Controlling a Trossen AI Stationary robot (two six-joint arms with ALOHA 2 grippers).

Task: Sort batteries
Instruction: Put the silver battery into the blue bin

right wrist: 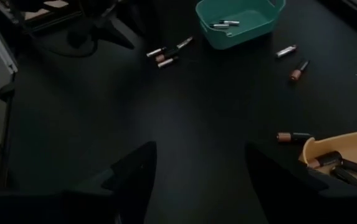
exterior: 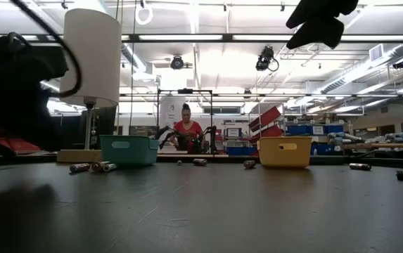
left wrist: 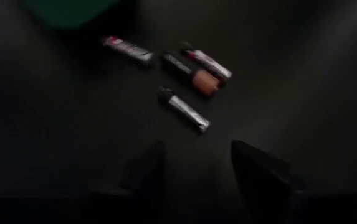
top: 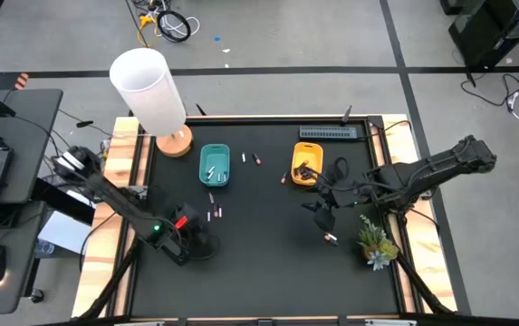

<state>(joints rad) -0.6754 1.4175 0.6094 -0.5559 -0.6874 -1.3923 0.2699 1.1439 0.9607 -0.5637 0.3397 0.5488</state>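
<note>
Looking down from the high view, I judge the sorting roughly half done. The teal tray (top: pixel 215 166) holds a few pale batteries (top: pixel 212 171) and the yellow tray (top: pixel 306 164) holds dark ones. Still loose on the table (top: pixel 268 263) are a small cluster (top: pixel 214 212) just ahead of my left gripper (top: pixel 206 243), two between the trays (top: pixel 251 158), one beside the yellow tray (top: pixel 285 178), and two (top: pixel 330 238) close under my right gripper (top: pixel 321 215). Neither gripper carries anything that I can see.

From the low view, both trays stand on the far side of the table, teal (exterior: pixel 129 149) and yellow (exterior: pixel 285 150), with stray cells lying on the mat: some beside the teal tray (exterior: pixel 92 167), a few between the trays (exterior: pixel 200 162), more off past the yellow one (exterior: pixel 359 166). A person sits far behind in the room.

In my left wrist view my fingers (left wrist: pixel 144 171) stand apart and empty. Four batteries lie just ahead of the tips: the nearest, silver-wrapped (left wrist: pixel 184 109), then a copper-ended one (left wrist: pixel 191 73) and two pinkish-labelled ones (left wrist: pixel 128 50) beyond it, close to a corner of the teal tray (left wrist: pixel 66 12).

In my right wrist view my fingers (right wrist: pixel 134 171) are also spread with nothing between them. The yellow tray (right wrist: pixel 352 146) sits just beside one tip, with a loose cell (right wrist: pixel 293 137) touching or nearly touching its wall; the teal tray (right wrist: pixel 240 22) is well ahead.

At least eight cells remain to be placed, I reckon.
</note>
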